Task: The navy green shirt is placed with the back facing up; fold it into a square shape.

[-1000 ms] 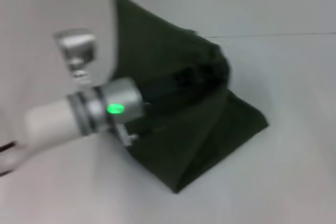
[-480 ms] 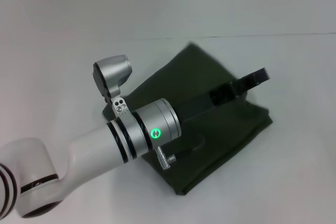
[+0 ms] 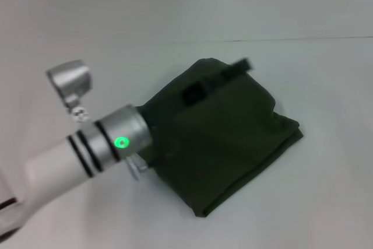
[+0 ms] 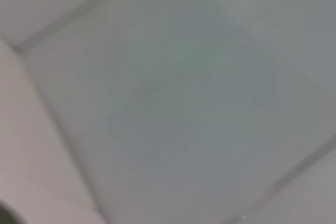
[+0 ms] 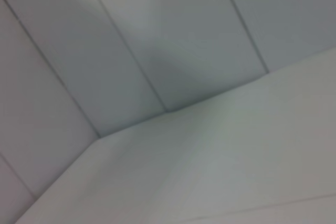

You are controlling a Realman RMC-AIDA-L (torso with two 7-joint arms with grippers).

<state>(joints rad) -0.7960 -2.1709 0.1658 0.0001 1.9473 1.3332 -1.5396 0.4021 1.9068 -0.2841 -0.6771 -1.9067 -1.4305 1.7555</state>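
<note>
The navy green shirt (image 3: 233, 144) lies on the white table as a folded, roughly square dark olive bundle, right of the head view's centre. My left arm reaches in from the lower left, its silver wrist with a green light over the bundle's near left edge. The black left gripper (image 3: 233, 68) hovers blurred over the shirt's far edge. It appears to carry no cloth. The left wrist view and the right wrist view show only pale surfaces. The right gripper is out of view.
The white table (image 3: 326, 202) spreads around the shirt on all sides. A thin seam line (image 3: 303, 39) runs across the far part of the surface. Both wrist views show only pale panels with seams.
One second ago a flap of the shirt stood raised at the left gripper. The flap now lies flat on the bundle, and the left arm has drawn back toward the left.
</note>
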